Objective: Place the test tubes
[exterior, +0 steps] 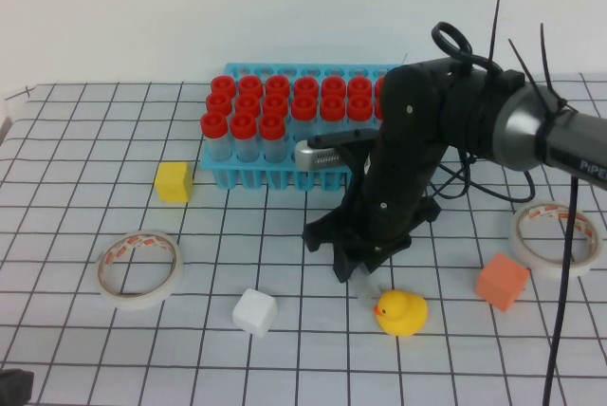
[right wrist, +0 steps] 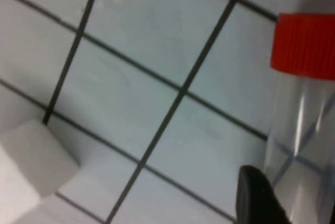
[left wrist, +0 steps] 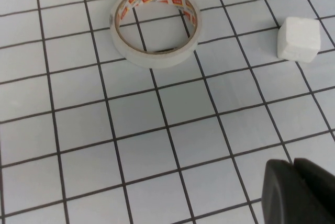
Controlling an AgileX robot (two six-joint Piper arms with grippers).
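As right end effector (exterior: 363,278) hovers, clear red-capped tube (right wrist: 301,124)

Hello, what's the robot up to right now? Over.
Left gripper shut, parked near tape roll. Right gripper down at red-capped test tube on table. Yellow duck close by.

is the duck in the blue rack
No, the duck sits on the table beside the right gripper, well clear of the rack; the left gripper hovers near the tape.

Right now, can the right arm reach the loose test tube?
Likely yes: the right gripper is down at the test tube beside the duck, nothing between. Left gripper sits shut near the tape roll.
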